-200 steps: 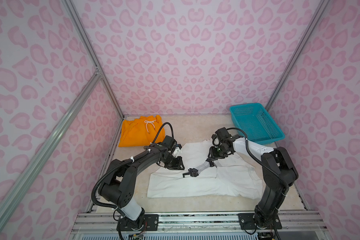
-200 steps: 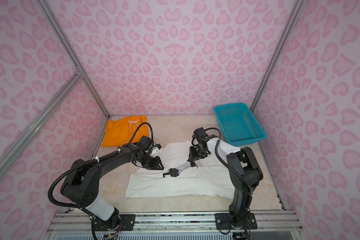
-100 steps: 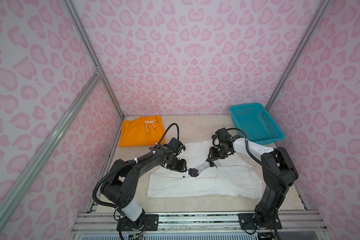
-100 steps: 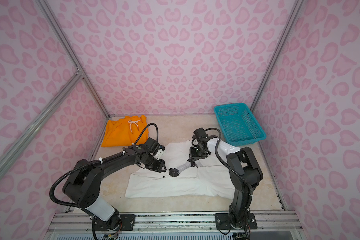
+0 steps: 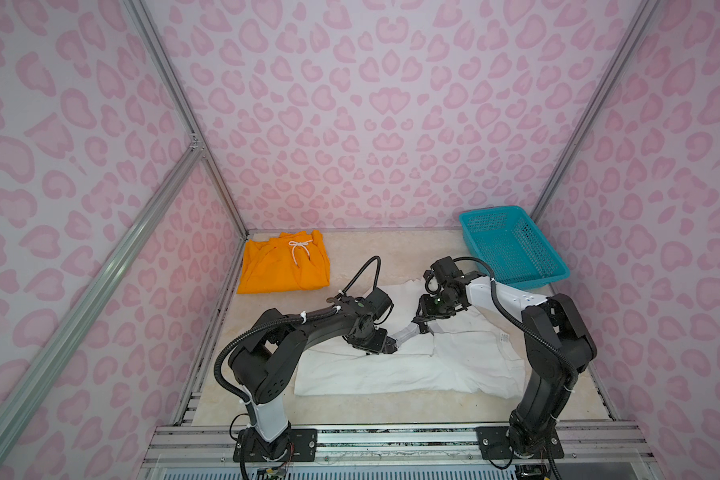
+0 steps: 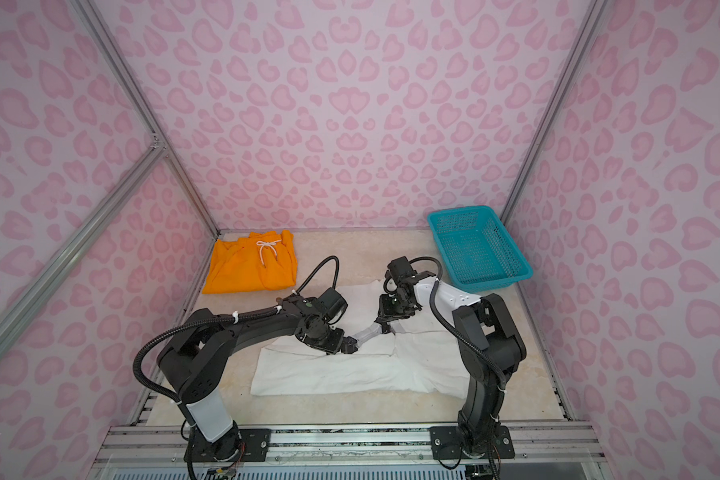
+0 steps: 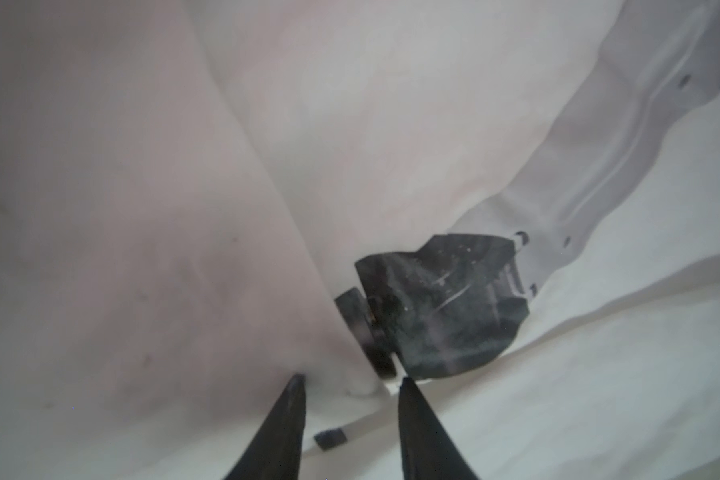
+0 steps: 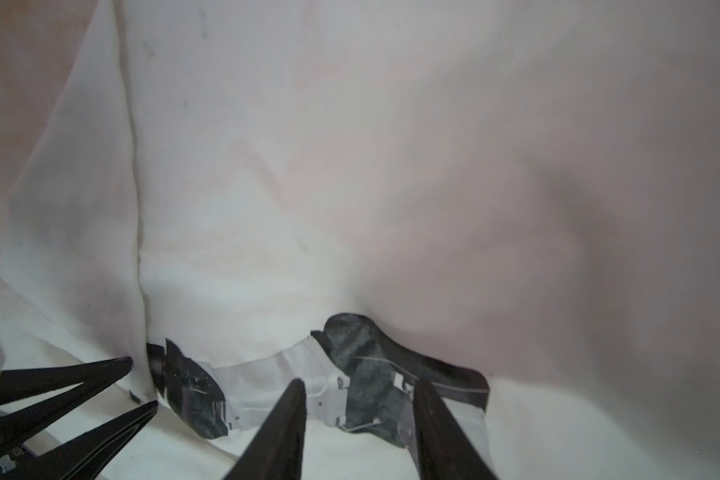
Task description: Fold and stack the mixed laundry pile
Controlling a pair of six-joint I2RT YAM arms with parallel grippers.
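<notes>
With left gripper (image 7: 350, 380) and right gripper (image 8: 360, 382) both parted, clamping nothing, on the printed fold (image 8: 258, 374) of the white T-shirt (image 5: 391, 370) mid-table — orange shorts (image 5: 283, 270) folded back-left. Could pinch a single layer, dragging the crease askew.

Hidden and cut-off bits
The bottom edge cuts off the left end effector (image 7: 350, 380) and right end effector (image 8: 360, 382) in the wrist views; a fold of the white T-shirt (image 8: 350, 166) hides some of its print (image 8: 350, 340).
</notes>
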